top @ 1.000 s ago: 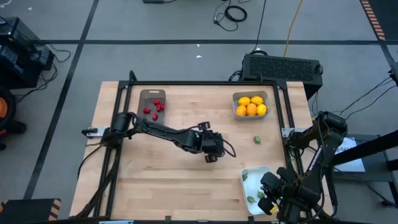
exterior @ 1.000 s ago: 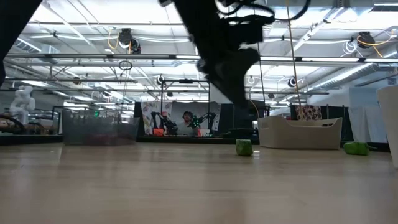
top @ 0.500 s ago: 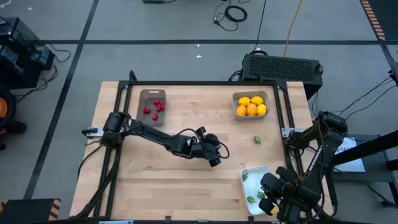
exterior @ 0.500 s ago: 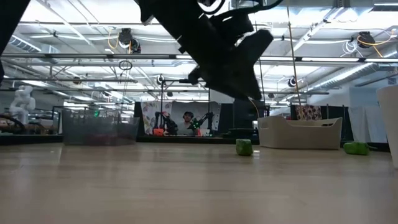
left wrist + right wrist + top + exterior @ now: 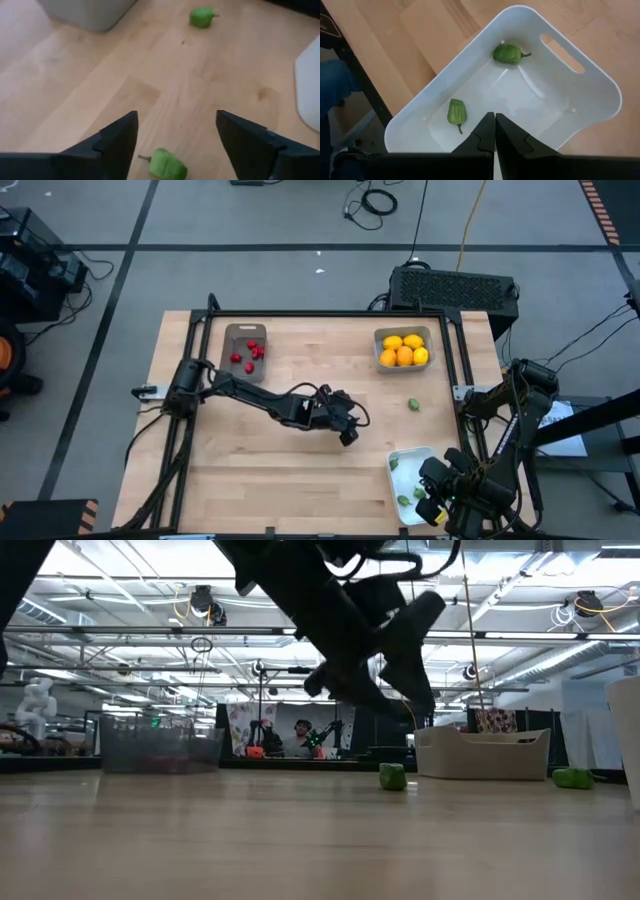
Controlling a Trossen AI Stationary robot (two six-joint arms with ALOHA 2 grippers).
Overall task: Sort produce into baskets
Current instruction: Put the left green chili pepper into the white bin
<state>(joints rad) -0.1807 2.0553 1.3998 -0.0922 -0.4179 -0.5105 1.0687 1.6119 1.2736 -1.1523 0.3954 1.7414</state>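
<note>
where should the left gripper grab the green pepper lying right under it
Across its blocky body, not the thin stem. The green pepper lies on its side on the table, between the open fingers of the left gripper, stem pointing sideways. Coming straight down from above looks best, one finger on each broad flank, since nothing crowds it.

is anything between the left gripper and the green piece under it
Nothing visible. The left gripper is open over bare wood, and the green piece lies between its fingers. A second green piece lies farther off.
</note>
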